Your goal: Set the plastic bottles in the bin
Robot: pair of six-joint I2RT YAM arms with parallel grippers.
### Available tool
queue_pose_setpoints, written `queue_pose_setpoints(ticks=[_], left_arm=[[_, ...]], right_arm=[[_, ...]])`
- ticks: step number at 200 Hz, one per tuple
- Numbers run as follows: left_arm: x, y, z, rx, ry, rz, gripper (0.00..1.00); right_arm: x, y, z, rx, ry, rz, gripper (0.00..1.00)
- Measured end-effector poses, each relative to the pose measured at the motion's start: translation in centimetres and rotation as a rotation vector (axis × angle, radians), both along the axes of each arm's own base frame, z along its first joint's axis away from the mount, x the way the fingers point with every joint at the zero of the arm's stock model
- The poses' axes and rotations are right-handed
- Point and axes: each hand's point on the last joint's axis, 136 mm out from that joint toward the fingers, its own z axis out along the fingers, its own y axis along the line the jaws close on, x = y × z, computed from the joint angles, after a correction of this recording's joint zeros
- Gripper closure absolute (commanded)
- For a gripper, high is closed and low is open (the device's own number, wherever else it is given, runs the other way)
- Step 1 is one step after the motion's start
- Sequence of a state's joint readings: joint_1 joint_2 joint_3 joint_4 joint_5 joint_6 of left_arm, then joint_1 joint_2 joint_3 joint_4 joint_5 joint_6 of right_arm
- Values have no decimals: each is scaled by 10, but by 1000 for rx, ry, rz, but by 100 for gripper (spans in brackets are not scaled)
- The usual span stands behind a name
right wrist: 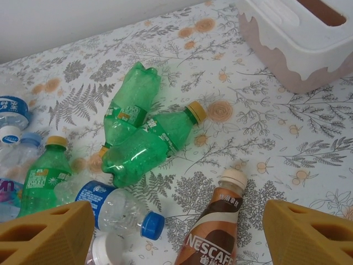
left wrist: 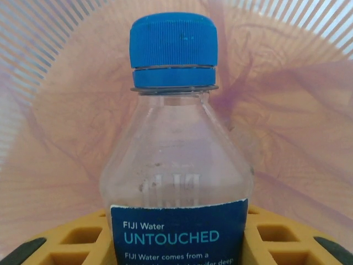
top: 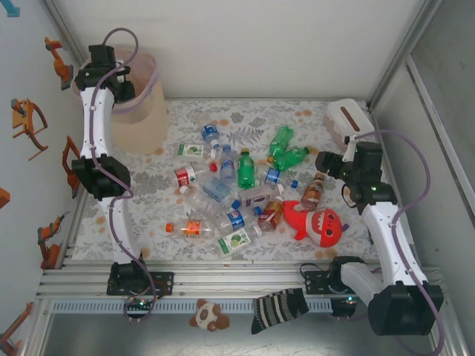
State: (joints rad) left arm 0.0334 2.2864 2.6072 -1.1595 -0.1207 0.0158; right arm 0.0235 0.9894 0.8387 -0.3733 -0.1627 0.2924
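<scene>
Left gripper [left wrist: 176,248]: closed on clear blue-capped plastic Fiji bottle [left wrist: 175,160], over tall beige plastic bin [top: 152,111].
Right gripper [right wrist: 176,237]: wide open, empty.
Risk: release off-centre and your bottle clips the rim, bounces out.

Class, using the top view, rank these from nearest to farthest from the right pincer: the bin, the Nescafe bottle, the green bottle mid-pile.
1. Nescafe bottle: just below the right pincer.
2. Green bottle: centre of the pile.
3. Bin: far-left corner.
</scene>
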Motion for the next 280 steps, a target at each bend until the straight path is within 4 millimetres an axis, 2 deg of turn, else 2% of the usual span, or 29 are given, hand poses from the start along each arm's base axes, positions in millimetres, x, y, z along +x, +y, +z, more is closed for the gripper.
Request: queue_pose_setpoints(ticks=[57,93,134,169,186,207,242,280], left_arm=[[-40,3,-19,17,170,16,66],[-76,2,-30,13,292,18,66],[-112,-2,-26,10,358,17,67],[-133,-19,-24,-11,389,-12,66],[-135,-27,-24,-25,393,-24,65],[-134,-26,-24,-30,390,-13,65],[-111,-17,-27,-38,360,19,65],[-89,-6,-60,-48,397,51,64]], right_arm=[[5,6,-4,-4,11,15,21],[11,12,-1,-4,2,32,21],[14,18,-1,-4,-2,49,21],[15,19,-4,-4,9,51,21],[15,19,-6,-5,12,51,21],[16,19,-8,-5,19,51,21],[18,19,-12,-6,30,51,21],[19,17,-13,-13,30,42,21]])
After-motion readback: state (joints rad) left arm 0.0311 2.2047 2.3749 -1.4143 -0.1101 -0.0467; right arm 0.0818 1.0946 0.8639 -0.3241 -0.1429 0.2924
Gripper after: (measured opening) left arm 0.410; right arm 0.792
